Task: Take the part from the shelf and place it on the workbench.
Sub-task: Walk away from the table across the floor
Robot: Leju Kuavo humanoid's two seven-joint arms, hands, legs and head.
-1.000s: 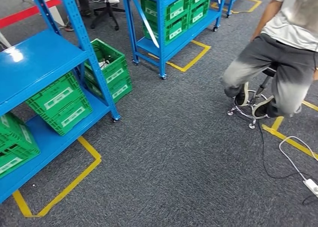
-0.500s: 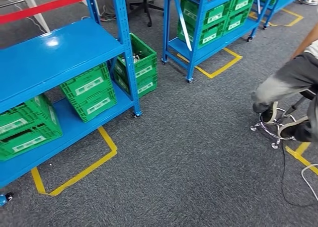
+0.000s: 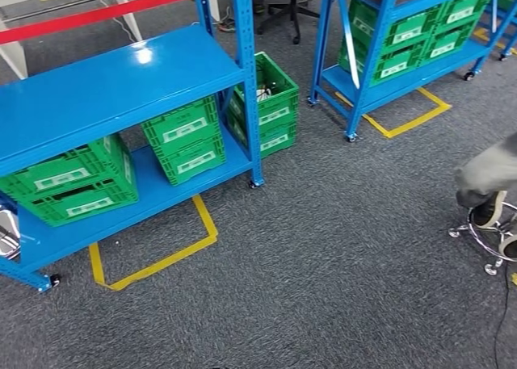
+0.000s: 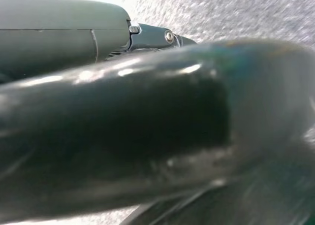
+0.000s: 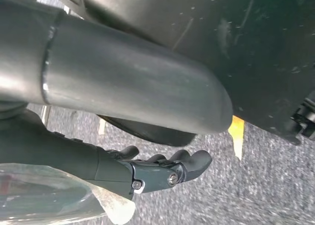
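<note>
Blue shelf [image 3: 115, 82]; green crates [image 3: 186, 139] with white labels; grey carpet [image 3: 317, 256]; yellow floor tape [image 3: 204, 215].

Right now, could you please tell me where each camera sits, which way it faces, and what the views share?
Head view: high on the robot, facing forward and down at the blue metal shelf, green plastic crates and grey carpet.
Left wrist view: behind the left robot hand, facing carpet; blurred dark bodywork crosses it.
Right wrist view: behind the right robot hand, facing down at carpet and yellow floor tape; a dark grey rounded robot part crosses it.
Shared: head and right wrist views both show carpet and yellow tape.
</note>
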